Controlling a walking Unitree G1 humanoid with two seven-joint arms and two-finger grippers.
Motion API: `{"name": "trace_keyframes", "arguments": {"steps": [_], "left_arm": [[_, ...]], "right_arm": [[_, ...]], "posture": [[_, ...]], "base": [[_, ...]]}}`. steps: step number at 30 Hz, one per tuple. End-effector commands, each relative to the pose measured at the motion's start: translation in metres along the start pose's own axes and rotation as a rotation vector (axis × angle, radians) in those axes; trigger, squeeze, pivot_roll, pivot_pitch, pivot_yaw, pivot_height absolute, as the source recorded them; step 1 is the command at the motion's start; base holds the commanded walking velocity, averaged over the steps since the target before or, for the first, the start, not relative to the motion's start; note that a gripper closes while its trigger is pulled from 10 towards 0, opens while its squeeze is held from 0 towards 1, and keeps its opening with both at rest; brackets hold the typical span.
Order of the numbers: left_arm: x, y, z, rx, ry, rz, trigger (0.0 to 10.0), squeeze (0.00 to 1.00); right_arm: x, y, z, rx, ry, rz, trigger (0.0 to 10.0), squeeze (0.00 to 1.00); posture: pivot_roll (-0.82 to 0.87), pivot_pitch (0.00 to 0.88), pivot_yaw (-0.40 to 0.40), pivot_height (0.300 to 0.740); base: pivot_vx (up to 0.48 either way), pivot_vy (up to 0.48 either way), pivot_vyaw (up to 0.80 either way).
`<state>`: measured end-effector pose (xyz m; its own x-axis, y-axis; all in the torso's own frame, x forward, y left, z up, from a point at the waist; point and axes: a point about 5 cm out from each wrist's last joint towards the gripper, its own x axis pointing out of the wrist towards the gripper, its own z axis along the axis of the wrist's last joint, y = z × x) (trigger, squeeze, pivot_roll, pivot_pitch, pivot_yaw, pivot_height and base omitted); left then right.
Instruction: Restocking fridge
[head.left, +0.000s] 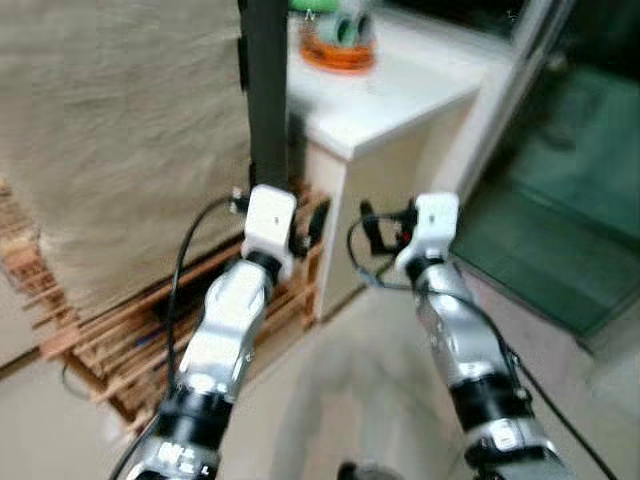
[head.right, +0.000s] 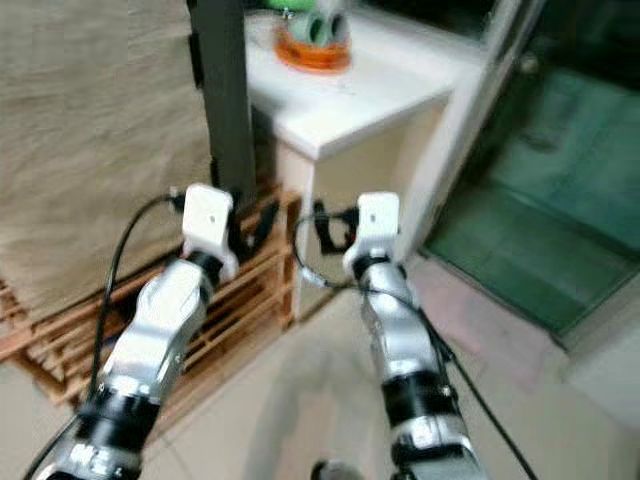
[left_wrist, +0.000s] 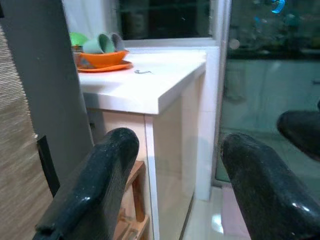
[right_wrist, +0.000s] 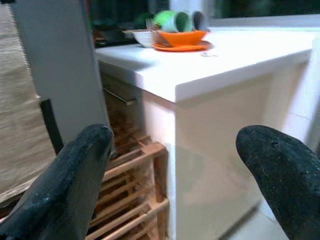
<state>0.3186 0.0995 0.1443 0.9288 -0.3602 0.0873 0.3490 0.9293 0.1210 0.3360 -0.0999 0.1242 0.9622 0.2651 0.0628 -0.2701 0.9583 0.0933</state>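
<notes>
No fridge and no stock items could be identified, so their location could not be told; weight, stiffness and grasp point remained unjudged. An orange bowl (head.left: 338, 50) holding cups (head.left: 350, 22) sat toward the worktop's (head.left: 400, 95) far edge. A wooden rack (head.left: 150, 330) stood below. Left claw (head.left: 300, 235) and right claw (head.left: 380, 232) were open, empty, short of the near corner.

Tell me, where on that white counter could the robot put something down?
The white counter is bare from its front edge and near corner back to the orange bowl. The far end is crowded: green cups sit in that bowl. Both grippers, left and right, are open and empty.
</notes>
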Motion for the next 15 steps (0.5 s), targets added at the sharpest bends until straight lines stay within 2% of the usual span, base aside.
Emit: {"name": "trace_keyframes", "arguments": {"steps": [1,4,6,15], "left_arm": [[0.0041,-0.0042,0.0036,0.026,-0.010,-0.031,10.0,0.00],[0.0033,-0.0048,0.0057,0.028,-0.030,-0.052,10.0,0.00],[0.0030,-0.0058,0.0071,0.025,-0.045,-0.074,10.0,0.00],[0.0028,-0.0127,0.0084,0.020,-0.075,-0.159,10.0,0.00]], "right_arm": [[0.0018,-0.0046,0.0049,-0.001,-0.023,-0.015,10.0,0.00],[0.0017,-0.0037,0.0049,0.000,-0.026,-0.014,10.0,0.00],[0.0016,-0.0033,0.0048,0.004,-0.032,-0.019,10.0,0.00],[0.0000,-0.0027,0.0038,0.010,-0.048,-0.037,10.0,0.00]], "posture": [[0.03,0.000,-0.036,0.740],[0.03,0.000,-0.030,0.740],[0.03,0.000,-0.026,0.740],[0.02,0.000,-0.020,0.740]], "base": [[0.000,0.000,-0.75],[0.000,0.000,-0.75],[0.315,0.000,-0.75],[0.480,0.000,-0.75]]}}
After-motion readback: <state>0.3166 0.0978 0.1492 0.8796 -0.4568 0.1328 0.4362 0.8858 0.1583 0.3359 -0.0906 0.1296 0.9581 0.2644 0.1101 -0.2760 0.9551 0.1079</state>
